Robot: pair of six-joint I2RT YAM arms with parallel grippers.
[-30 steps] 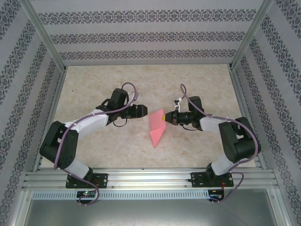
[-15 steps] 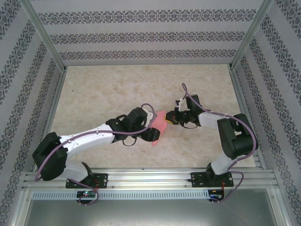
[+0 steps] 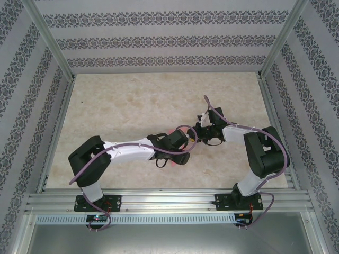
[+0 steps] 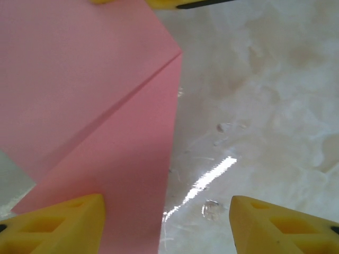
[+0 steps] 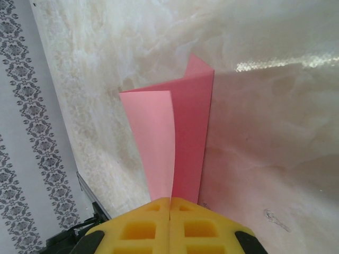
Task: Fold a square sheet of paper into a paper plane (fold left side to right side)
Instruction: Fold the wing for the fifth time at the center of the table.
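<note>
The square sheet of paper (image 5: pixel 185 132), salmon-red and folded with a diagonal crease (image 4: pixel 106 106), stands partly lifted off the table. My right gripper (image 5: pixel 170 203) is shut on one end of it, both layers rising from between the yellow fingers. In the top view that gripper (image 3: pixel 195 131) sits right of centre. My left gripper (image 3: pixel 181 142) hangs over the paper (image 3: pixel 175 129) and hides most of it. Its yellow fingers (image 4: pixel 53 222) stand open and apart (image 4: pixel 167 227), with the paper's right edge lying between them, untouched.
The beige marbled table (image 3: pixel 122 106) has patterned walls on three sides and a metal rail at the near edge (image 3: pixel 169 203). The left arm (image 3: pixel 127 151) stretches across the near middle, close to the right arm's wrist (image 3: pixel 217 129).
My left arm has swung from left of the paper to over it, covering it in the top view. My right gripper stayed shut on the paper and moved slightly down.
</note>
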